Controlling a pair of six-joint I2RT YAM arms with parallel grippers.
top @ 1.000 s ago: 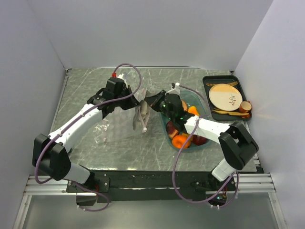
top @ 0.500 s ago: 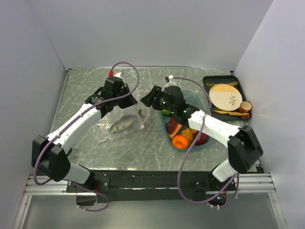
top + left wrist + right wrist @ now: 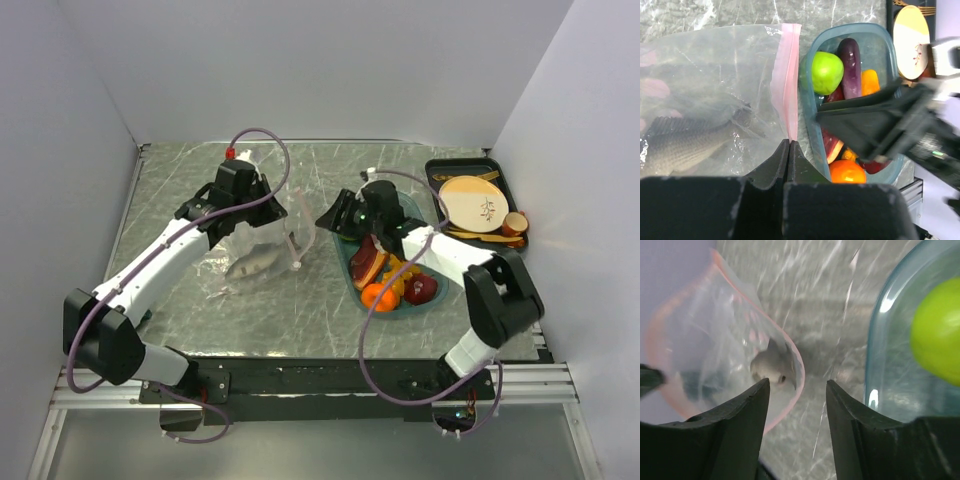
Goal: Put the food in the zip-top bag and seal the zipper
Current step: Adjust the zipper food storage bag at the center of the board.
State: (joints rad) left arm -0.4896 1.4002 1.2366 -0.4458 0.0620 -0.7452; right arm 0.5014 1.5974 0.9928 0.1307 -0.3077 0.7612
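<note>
Clear plastic of the zip-top bag still hangs upright from the left gripper, only its bottom resting on the table. Fish is now inside it, lying flat, long axis running across the bag toward the mouth; which end leads cannot be told. Zipper faces the teal tray, mouth gaping. Left gripper clenched on the zipper. Right gripper has drawn back from the mouth toward the tray, jaws parted, empty
</note>
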